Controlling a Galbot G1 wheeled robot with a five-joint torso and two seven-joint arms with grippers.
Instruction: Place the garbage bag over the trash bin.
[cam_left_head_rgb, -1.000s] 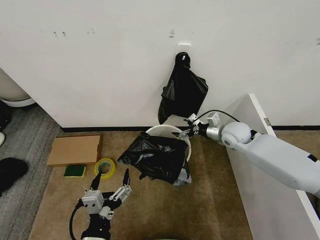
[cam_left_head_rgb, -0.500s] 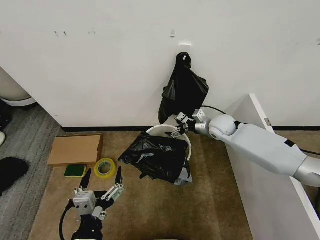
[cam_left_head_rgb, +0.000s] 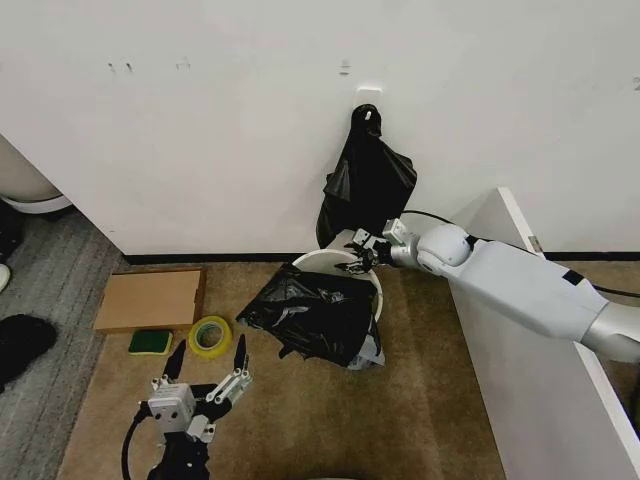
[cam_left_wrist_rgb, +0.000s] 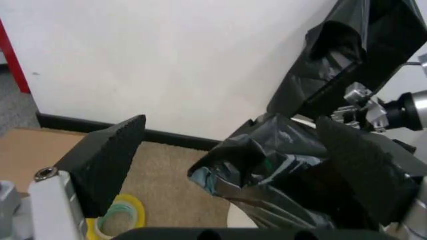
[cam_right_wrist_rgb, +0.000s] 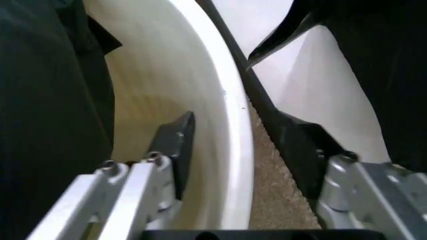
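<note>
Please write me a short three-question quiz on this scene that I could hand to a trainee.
1. True or false: the garbage bag covers the whole rim of the trash bin.
2. In the right wrist view, the right gripper has its fingers: A) clamped on the bag, B) open, one on each side of the bin's rim, C) shut above the floor.
3. Which item lies on the carpet just ahead of the left gripper?

Key
1. False: the rim's wall side is bare.
2. B.
3. The yellow tape roll, beside a green sponge and a cardboard sheet.
</note>
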